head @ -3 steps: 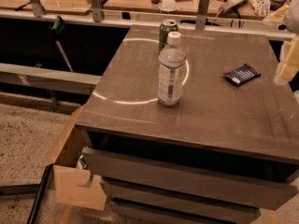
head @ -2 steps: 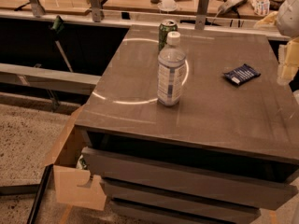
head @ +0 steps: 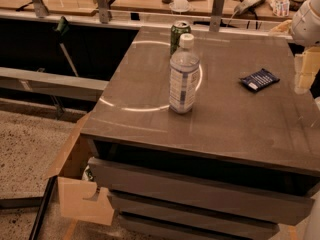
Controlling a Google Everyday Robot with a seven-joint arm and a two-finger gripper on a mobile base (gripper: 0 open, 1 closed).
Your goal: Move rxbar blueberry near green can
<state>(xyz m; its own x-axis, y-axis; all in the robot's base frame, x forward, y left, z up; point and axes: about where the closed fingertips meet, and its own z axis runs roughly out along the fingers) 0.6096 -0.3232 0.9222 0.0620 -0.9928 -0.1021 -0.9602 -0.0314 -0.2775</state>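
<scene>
1. The end effector (head: 305, 70) hangs at the right edge of the surface (head: 225, 126), just beside the rxbar blueberry (head: 259, 79). That looks like a lead-in to a pick. I cannot tell whether it is wide or narrow.
2. The rxbar blueberry lies flat near the right side, a thin, crinkly navy wrapper with white lettering.
3. The green can (head: 179, 33) stands upright at the far edge, smooth metal with a silver top.
4. A clear ribbed water bottle (head: 183, 76) stands just in front of the can, out of the way.
</scene>
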